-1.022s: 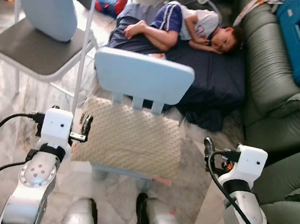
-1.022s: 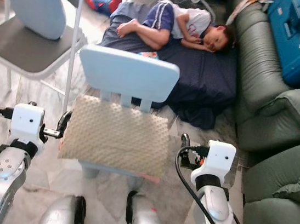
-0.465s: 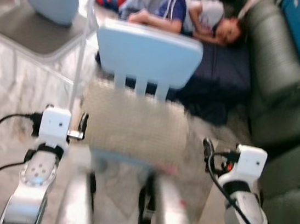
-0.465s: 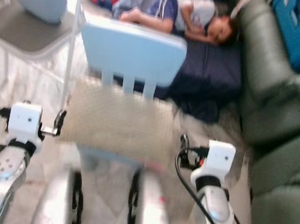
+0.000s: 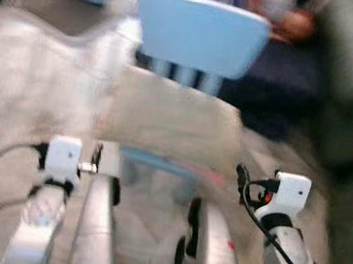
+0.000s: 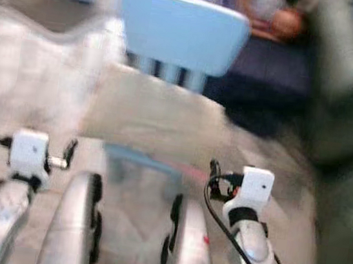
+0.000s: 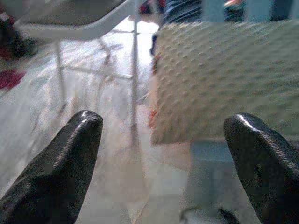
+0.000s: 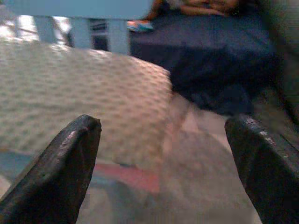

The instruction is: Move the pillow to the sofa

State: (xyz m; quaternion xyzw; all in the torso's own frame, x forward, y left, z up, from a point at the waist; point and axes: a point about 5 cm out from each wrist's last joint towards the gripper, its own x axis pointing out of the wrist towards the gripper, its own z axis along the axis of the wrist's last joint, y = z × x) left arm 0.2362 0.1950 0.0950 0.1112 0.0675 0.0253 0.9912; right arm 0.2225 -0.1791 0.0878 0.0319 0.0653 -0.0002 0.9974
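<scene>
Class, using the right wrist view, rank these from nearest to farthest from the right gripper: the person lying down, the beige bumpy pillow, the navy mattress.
1. Beige bumpy pillow, just ahead on the chair seat.
2. Navy mattress, on the floor beyond.
3. Person lying down, at the mattress's far end.

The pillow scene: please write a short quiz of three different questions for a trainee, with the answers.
1. True or false: the beige pillow lies on the seat of the light blue chair.
2. Which state are both grippers in? A) open, holding nothing B) shut on the pillow
3. Fill in: the left gripper and the right gripper are on opposite ____ of the pillow.

Key: 1 true. 2 A; the black fingers stand wide apart. 3 sides.
</scene>
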